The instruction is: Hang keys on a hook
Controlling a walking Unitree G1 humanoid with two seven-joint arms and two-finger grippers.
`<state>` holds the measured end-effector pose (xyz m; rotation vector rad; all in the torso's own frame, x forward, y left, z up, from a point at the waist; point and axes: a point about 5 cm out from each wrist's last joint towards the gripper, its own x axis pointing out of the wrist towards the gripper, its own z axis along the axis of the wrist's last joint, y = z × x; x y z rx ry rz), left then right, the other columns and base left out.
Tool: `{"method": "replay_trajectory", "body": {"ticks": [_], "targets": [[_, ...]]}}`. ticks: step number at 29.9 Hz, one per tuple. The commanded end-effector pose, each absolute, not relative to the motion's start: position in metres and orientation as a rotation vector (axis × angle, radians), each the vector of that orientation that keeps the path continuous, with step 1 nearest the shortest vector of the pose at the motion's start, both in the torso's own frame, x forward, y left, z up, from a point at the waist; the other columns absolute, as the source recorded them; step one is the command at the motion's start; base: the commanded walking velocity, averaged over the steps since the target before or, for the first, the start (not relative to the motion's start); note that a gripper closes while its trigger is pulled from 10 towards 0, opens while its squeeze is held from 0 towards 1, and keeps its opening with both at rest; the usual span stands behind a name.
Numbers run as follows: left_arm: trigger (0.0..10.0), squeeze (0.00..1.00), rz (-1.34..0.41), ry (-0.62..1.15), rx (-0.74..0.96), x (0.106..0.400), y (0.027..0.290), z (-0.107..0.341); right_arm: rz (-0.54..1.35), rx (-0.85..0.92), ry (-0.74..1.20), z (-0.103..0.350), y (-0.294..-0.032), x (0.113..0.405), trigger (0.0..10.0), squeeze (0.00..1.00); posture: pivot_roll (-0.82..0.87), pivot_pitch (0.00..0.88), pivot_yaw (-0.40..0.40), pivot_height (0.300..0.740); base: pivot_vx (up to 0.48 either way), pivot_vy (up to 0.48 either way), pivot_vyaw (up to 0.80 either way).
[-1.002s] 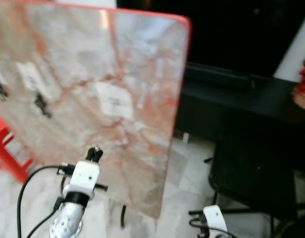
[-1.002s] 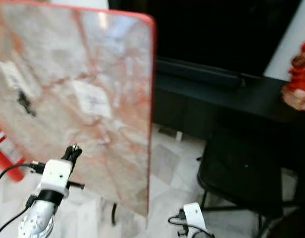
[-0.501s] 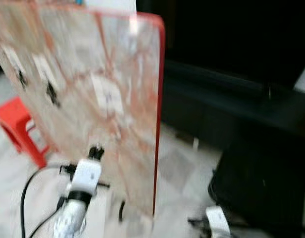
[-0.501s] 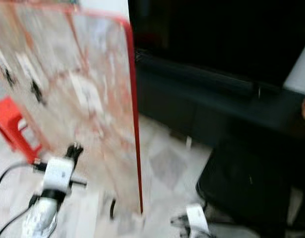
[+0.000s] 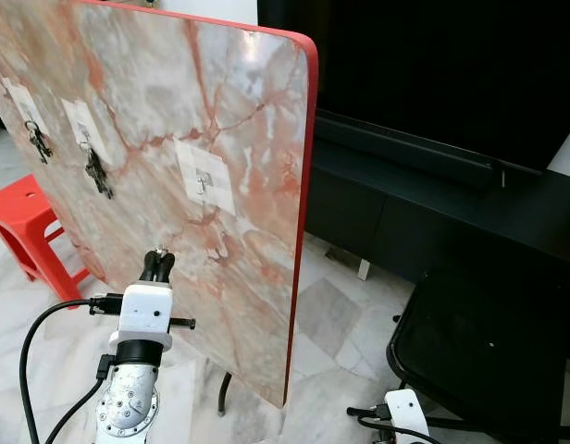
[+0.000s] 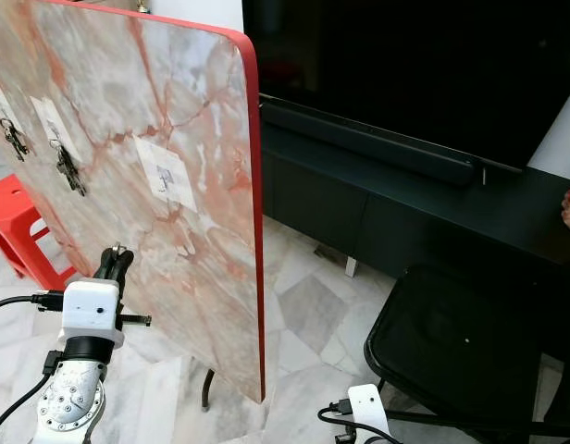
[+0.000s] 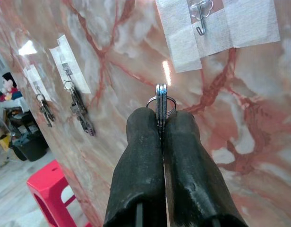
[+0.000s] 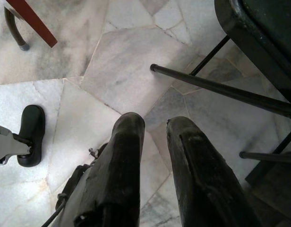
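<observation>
The left gripper [image 7: 160,125] is pinching a key ring [image 7: 160,104] between its closed fingers [image 7: 141,142], with the keys standing edge-on and the round ring poking out past the fingertips. It is pointing at an upturned marble table [image 5: 229,111] that is standing on its edge like a wall, red-rimmed, with three white adhesive pads stuck across its face. In the head views the gripper is sitting below the empty hook [image 5: 203,178] and a little toward the robot's left of it, near the board but not touching it. In the left wrist view that same hook [image 7: 200,19] is lying above the ring and off to one side, its open curl turned upward, so the ring is going to have to rise, shift across and then drop over the tip. The ring's flat face is turned roughly toward the wrist camera, so a small twist may be needed before it can slip on. The two other hooks, further to the robot's left, are already carrying keys [image 5: 96,172], and a red stool [image 5: 26,208] is standing beyond them. The right gripper [image 8: 155,137] is hanging idle over the marble floor with its fingers slightly apart and nothing between them, well away from the hook, so the left arm is clearly the nearer one.
</observation>
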<state>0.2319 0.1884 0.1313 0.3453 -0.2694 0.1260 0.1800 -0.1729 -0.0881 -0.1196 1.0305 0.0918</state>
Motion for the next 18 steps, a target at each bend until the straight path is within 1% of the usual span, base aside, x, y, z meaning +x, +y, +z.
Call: {"method": "replay_trajectory", "body": {"ticks": [1,10,14,18], "targets": [[10.0,0.0,0.112,-0.323,0.326,0.2327,0.1842,0.1416,0.085,-0.122,1.01,-0.086,-0.1741,0.1838,10.0,0.0,0.05,0.016,-0.037,0.74,0.0,0.0,0.0],[10.0,0.0,0.119,-0.328,0.344,0.2337,0.1841,0.1424,0.096,-0.141,1.0,-0.0852,-0.1744,0.1852,10.0,0.0,0.05,0.021,-0.04,0.74,0.0,0.0,0.0],[10.0,0.0,0.098,-0.332,0.363,0.2347,0.1816,0.1432,0.09,-0.139,0.995,-0.085,-0.1743,0.1855,10.0,0.0,0.05,0.022,-0.04,0.74,0.0,0.0,0.8],[10.0,0.0,0.089,-0.334,0.368,0.2357,0.1788,0.1431,0.076,-0.124,0.994,-0.0853,-0.174,0.1851,10.0,0.0,0.05,0.021,-0.038,0.74,0.0,0.0,0.0]]}}
